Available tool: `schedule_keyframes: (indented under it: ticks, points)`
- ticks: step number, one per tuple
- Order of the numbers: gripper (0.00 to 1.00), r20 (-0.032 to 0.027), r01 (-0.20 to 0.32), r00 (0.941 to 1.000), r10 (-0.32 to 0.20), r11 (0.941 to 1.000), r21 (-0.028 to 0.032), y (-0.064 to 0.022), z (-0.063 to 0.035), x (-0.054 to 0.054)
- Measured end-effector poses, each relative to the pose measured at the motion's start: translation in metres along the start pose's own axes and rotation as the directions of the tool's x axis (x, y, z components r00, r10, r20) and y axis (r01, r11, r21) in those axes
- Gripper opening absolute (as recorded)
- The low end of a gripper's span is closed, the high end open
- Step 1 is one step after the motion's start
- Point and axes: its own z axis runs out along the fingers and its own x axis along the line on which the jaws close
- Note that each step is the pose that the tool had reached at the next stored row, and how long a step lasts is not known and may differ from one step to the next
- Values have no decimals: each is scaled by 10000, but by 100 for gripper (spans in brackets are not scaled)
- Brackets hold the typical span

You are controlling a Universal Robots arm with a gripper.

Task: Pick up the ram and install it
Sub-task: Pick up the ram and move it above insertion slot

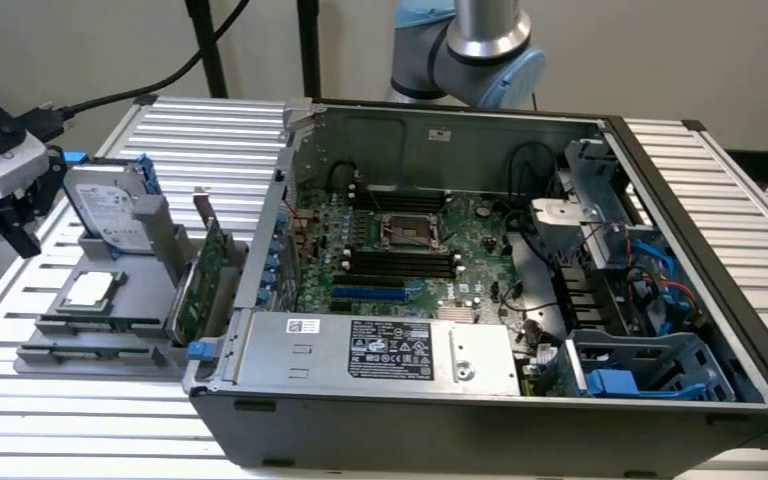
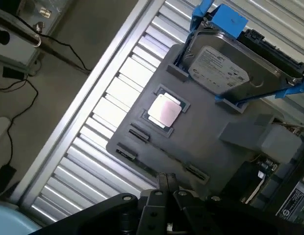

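The ram (image 1: 97, 323) shows as a thin green strip standing on edge in the low front slots of the grey holder (image 1: 131, 290), on the exterior view's left. My gripper (image 1: 4, 228) hangs above and beyond the holder's far-left side, apart from the ram. In the wrist view the gripper (image 2: 166, 182) has its dark fingers together with nothing between them, over the holder's (image 2: 215, 127) near edge. The open computer case (image 1: 491, 420) lies to the right, with black memory slots (image 1: 398, 263) on its motherboard.
The holder also carries a silver hard drive in a blue frame (image 1: 107, 205), a silver processor chip (image 1: 88, 290) and a tall green expansion card (image 1: 204, 275). Everything rests on a ribbed metal table (image 1: 77, 420). Cables run off the table's far-left edge.
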Motion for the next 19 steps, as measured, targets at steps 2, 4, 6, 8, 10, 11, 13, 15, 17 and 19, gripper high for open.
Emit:
schedule_keyframes:
  ticks: [2,4,6,8,10,11,13,15,17,19]
  points:
    - [0,-24,364,9993,-364,9993,-6,-1,14,0]
    - [0,-46,723,9974,-723,9974,-12,-1,28,0]
    - [0,-70,1081,9941,-1082,9941,-19,-2,41,0]
    - [0,-92,1442,9895,-1442,9895,-27,-2,55,0]
    - [0,-113,1797,9837,-1797,9837,-35,-3,69,0]
    - [0,-125,1978,9801,-1979,9802,-39,-4,76,0]
    - [0,-148,2340,9721,-2341,9722,-49,-4,90,0]
    - [0,-168,2687,9631,-2687,9632,-59,-5,104,0]
    - [0,-189,3030,9528,-3031,9530,-70,-6,117,0]
    - [0,-210,3385,9407,-3386,9409,-82,-6,131,0]
